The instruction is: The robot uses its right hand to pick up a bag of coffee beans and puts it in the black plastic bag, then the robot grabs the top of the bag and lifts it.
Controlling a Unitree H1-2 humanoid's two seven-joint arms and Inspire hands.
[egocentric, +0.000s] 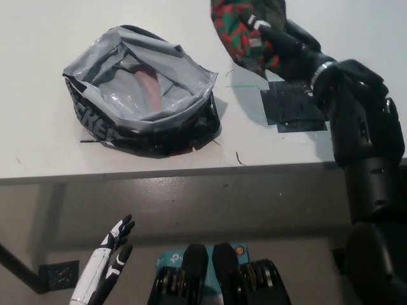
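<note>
Coffee bag (238, 28), red-green patterned, is cut off by the far edge, gripped by the right hand (280, 41) right of the crumpled glossy black plastic bag (143, 95). Left hand (114, 244) rests spread, near left.

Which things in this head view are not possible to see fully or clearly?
- Coffee bag: its top is cut off by the picture's upper edge; the right hand covers part of it.
- Black plastic bag: its inside bottom is hidden by folded walls.
- Left hand: low, beside the table.

right hand (286, 46) grips coffee bag (238, 28), apparently lifted above table (38, 38).
</note>
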